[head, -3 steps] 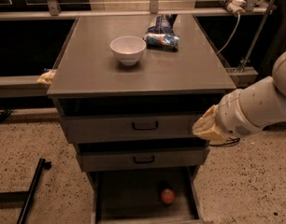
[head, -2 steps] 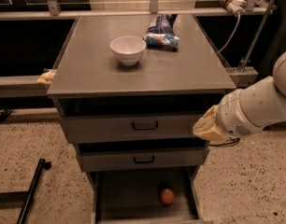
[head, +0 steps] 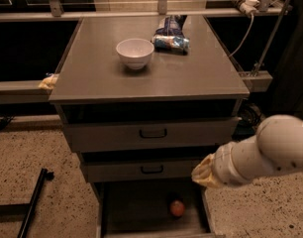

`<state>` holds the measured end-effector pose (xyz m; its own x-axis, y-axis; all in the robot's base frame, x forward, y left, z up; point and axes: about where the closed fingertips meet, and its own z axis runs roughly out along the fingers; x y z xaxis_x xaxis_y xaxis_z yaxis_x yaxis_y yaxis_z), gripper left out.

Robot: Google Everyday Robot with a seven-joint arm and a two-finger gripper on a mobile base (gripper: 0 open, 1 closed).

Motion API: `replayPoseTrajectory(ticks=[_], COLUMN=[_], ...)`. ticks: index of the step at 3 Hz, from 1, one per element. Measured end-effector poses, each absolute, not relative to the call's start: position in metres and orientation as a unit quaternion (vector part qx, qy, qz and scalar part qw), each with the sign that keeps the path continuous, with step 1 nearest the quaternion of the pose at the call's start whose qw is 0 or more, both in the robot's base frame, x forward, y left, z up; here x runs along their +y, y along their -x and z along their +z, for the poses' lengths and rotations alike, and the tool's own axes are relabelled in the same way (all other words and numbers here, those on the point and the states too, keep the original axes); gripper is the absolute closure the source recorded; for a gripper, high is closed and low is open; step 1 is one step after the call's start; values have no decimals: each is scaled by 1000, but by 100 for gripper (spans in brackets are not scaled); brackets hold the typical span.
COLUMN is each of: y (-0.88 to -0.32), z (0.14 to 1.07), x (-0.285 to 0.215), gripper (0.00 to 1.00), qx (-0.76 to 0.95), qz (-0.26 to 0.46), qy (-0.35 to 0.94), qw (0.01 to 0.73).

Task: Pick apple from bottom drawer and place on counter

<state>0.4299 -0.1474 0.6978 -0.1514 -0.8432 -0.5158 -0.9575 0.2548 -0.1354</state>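
Position of the apple: it lay on the grey floor of the bottom drawer, which stood pulled open. The apple was right of the middle and towards the back, just below the front of the middle drawer. It seemed to touch no wall.

The hand hung at the right of the cabinet, at the height of the middle drawer. It was above the apple, a little to its right and apart from it. I could see nothing in its hold. It was closed, and only its pale yellowish end showed at the tip of the white arm.

In my judgement the apple was small, firm and rather light, so its weight would be no difficulty. Its skin was probably smooth and a little slippery, and on the flat floor it could roll away if pushed from one side only. It would be best taken from above, across its widest part, with contact on both sides at the same moment. A moderate squeeze would be enough, since such fruit bruises. The middle drawer hung close over it, so the approach should come from the front.

On the surface stood a white bowl and a snack bag.
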Motion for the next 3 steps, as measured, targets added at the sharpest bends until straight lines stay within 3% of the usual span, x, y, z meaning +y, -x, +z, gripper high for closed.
replayPoseTrajectory(ticks=[2, 3], y=[-424, -418], z=[548, 529], x=[-111, -106], gripper=[100, 100], qx=[734, 737], qz=[174, 192], qy=[589, 582], qw=[290, 286])
